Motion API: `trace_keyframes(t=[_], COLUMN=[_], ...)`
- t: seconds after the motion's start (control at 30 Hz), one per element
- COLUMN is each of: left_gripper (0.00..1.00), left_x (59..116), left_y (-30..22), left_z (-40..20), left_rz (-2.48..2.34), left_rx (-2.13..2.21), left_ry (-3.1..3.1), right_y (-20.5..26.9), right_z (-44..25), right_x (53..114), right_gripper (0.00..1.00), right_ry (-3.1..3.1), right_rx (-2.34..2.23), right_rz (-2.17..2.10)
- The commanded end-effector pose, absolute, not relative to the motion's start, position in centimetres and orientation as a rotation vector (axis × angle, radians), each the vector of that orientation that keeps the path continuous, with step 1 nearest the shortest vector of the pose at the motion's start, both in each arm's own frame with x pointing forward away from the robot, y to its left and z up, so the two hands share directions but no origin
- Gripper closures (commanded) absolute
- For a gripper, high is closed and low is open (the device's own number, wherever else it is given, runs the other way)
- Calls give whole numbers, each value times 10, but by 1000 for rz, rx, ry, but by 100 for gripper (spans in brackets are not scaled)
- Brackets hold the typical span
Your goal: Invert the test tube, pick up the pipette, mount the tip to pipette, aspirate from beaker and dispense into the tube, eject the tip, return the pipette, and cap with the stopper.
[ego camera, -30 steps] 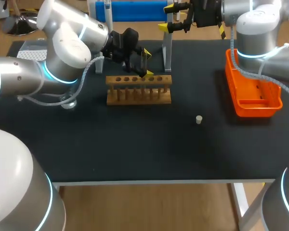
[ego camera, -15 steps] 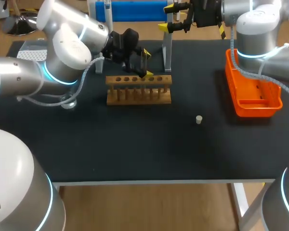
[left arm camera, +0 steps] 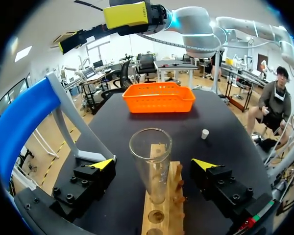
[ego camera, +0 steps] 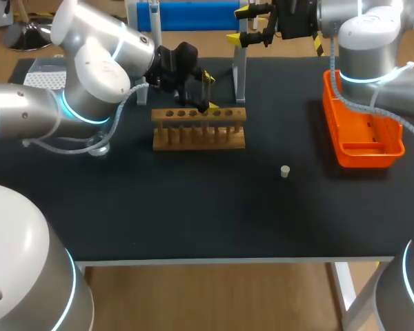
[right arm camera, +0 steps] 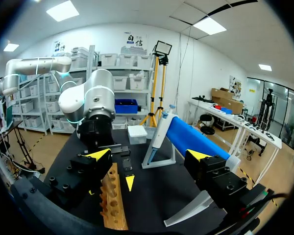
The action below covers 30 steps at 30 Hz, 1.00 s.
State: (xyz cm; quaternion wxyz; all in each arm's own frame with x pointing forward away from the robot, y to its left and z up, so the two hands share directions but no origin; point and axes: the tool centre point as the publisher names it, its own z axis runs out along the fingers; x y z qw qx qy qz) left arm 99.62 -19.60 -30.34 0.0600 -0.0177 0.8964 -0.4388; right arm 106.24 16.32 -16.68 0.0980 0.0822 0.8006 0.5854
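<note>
Head view: on the black table lie one wooden rack with a row of round holes, one orange plastic basket and one small pale stopper. The left gripper hangs over the rack and the right gripper is at the far edge.

Left wrist view: one clear glass test tube stands upright in the rack, mouth up. It is between the left fingers, which are spread and clear of it.

Right wrist view: the right fingers are spread wide.

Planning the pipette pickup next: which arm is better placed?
Right. Its open gripper faces the pipette on its stand, while the left gripper sits open around the tube in the rack.
</note>
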Motion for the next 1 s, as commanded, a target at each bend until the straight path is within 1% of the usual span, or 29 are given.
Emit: trace_keyframes(t=[0.03,0.3,0.33,0.57,0.8,1.0], left_gripper=[0,0,0,0,0,0], left_x=[995,995,995,995,995,995], left_y=[-195,-195,-195,-195,-195,-195], left_z=[-303,-303,-303,-303,-303,-303], left_rz=[-1327,-1327,-1327,-1327,-1327,-1327], left_rx=[-55,-55,-55,-55,-55,-55], left_ry=[2714,2714,2714,2714,2714,2714], right_y=[162,162,157,102,39,3], right_z=[-166,-166,-165,-165,-168,-185], right_x=[1062,1062,1058,1029,985,946], right_gripper=[0,0,0,0,0,0], right_ry=[2374,2374,2377,2353,2295,2259], right_rx=[242,242,235,208,325,444], right_rz=[1731,1731,1713,1605,1546,1526])
